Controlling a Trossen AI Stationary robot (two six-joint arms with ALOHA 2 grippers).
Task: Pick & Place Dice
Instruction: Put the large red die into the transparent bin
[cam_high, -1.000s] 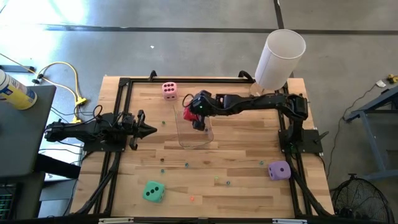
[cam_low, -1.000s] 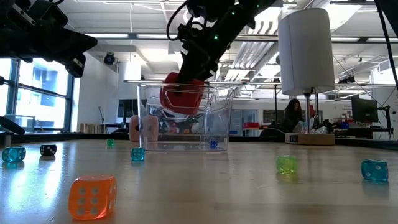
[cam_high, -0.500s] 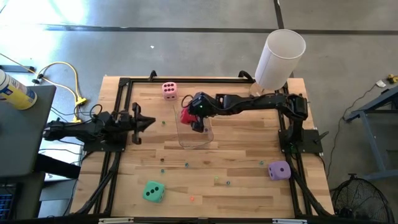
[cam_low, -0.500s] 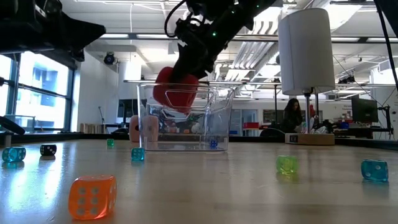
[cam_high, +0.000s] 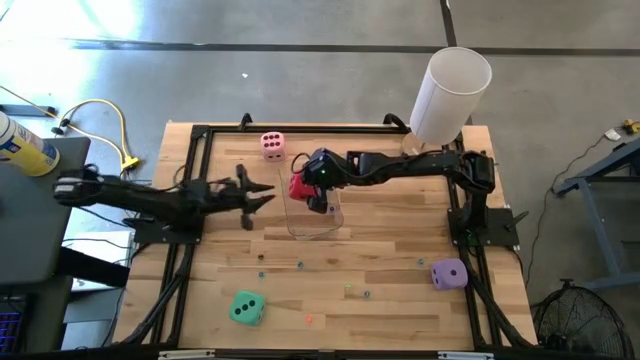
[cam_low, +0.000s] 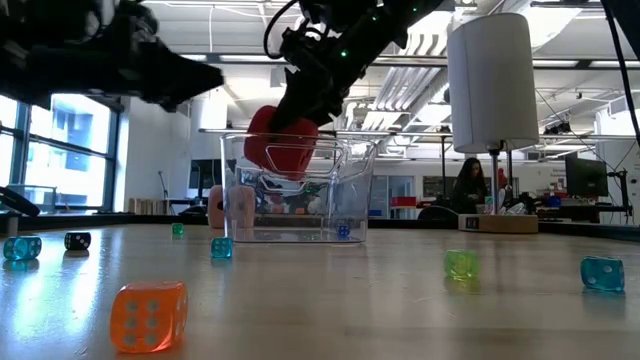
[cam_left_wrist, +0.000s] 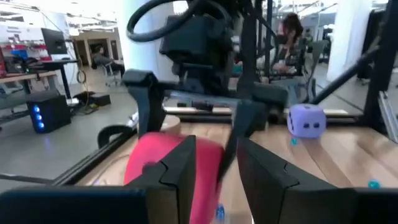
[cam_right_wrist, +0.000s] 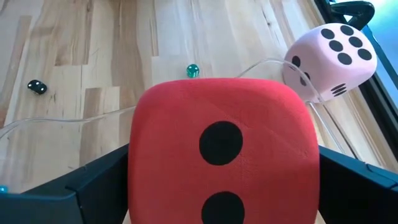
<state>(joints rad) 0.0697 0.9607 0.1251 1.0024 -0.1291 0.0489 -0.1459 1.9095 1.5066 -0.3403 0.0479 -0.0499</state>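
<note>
Red die (cam_high: 299, 186): soft-looking cube with rounded edges and large black pips, two showing on the face seen from the right wrist. Clamped between the fingers of the right gripper (cam_high: 308, 190), which press on two opposite sides. It hangs over the upper rim of the clear bin (cam_high: 315, 222), at the bin's 11 o'clock corner; in the low view the die (cam_low: 281, 143) sits partly below the rim line.

Pink die (cam_high: 272, 145): lies on the table (cam_high: 400, 250) at 11 o'clock from the bin, six-pip face up, just beside the black frame.

Green die (cam_high: 246, 307): lies at 7 o'clock from the bin, near the table's front edge, four pips up.

Purple die (cam_high: 449, 274): lies at 4 o'clock from the bin, well apart, near the right arm's base.

Left gripper (cam_high: 262, 194): at 9 o'clock from the bin, fingers spread narrowly, holding nothing.

Small coloured dice (cam_high: 299, 265): scattered on the table.
</note>
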